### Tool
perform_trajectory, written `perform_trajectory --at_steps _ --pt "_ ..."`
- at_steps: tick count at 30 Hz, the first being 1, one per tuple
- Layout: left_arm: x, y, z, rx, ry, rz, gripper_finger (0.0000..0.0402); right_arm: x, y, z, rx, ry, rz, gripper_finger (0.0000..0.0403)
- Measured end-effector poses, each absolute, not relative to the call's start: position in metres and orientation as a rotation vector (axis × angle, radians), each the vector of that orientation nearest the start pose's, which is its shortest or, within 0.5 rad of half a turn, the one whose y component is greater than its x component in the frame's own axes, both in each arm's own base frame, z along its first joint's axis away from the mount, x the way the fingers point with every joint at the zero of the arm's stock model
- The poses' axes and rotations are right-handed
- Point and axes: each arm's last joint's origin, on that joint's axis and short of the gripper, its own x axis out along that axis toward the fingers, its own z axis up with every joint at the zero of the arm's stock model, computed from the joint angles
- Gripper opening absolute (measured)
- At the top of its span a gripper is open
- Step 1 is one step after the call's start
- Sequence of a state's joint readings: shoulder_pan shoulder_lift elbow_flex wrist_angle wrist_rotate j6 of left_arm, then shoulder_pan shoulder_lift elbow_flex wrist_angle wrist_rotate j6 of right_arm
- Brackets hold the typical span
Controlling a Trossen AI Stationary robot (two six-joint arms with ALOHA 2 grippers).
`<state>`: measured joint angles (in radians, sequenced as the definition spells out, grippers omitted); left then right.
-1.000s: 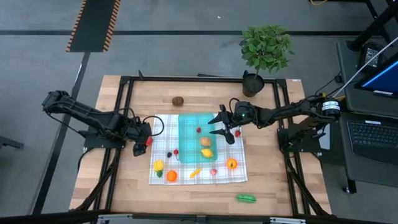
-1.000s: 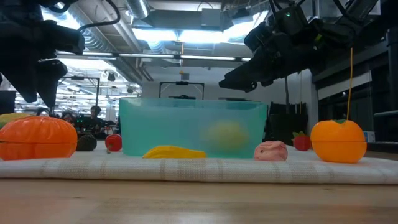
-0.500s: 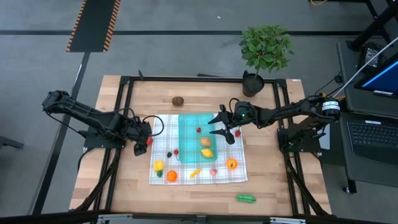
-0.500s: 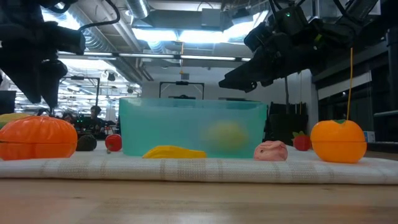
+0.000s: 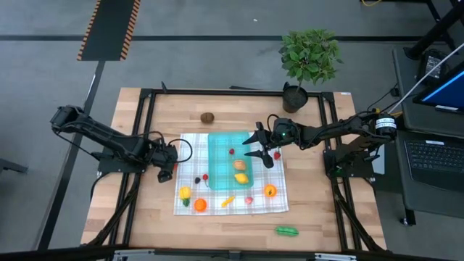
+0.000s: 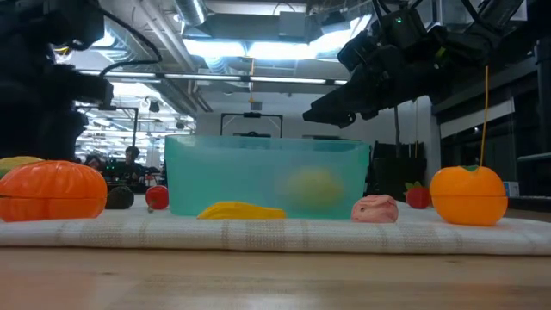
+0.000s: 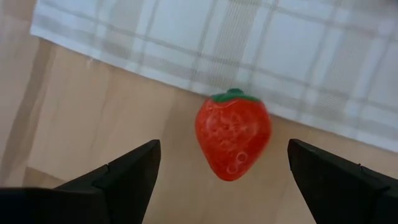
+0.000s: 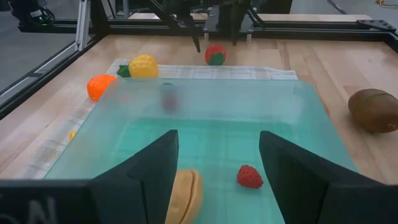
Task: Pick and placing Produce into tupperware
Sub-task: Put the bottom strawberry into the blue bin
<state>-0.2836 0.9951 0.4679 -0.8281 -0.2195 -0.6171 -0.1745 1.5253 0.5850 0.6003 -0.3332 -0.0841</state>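
1. Produce lies scattered over the checked cloth (image 5: 190, 148) on the wooden counter (image 5: 232, 217), with some pieces already in the tupperware (image 5: 220, 141).
2. The tupperware sits on the middle of the cloth, toward its far edge; inside it are a small red berry (image 8: 249, 177), a tan piece (image 5: 238, 164) and a yellow piece (image 5: 241, 177).
3. The left claw (image 7: 217, 171) is low over the counter at the cloth's left edge, its fingers spread wide on either side of a strawberry (image 7: 232, 142).
4. That strawberry lies on bare wood just beside the cloth's edge; the fingers do not touch it.
5. The right claw (image 8: 217, 165) hovers over the right rim of the tupperware, its fingers apart and holding nothing.
6. On the cloth's near part lie a yellow-and-green piece (image 5: 185, 193), an orange pumpkin (image 5: 200, 205), a yellow banana (image 5: 228, 201), a pink piece (image 5: 249, 199) and an orange (image 5: 270, 191).
7. A brown kiwi (image 5: 208, 117) rests on bare counter beyond the cloth, and a green pod (image 5: 286, 231) lies on bare counter near the front.
8. A potted plant (image 5: 309, 58) stands at the counter's far right side.
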Motion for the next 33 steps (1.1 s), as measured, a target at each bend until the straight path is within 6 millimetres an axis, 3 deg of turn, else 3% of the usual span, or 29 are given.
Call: perform_trajectory --at_steps 26,33 --pt "0.151 -0.037 0.135 -0.074 1.317 0.326 0.0340 0.288 -0.041 0.173 0.003 0.322 0.171 0.0227" --pt "0.151 -0.037 0.135 -0.104 1.313 0.321 0.0284 0.288 -0.041 0.173 0.003 0.322 0.171 0.0227"
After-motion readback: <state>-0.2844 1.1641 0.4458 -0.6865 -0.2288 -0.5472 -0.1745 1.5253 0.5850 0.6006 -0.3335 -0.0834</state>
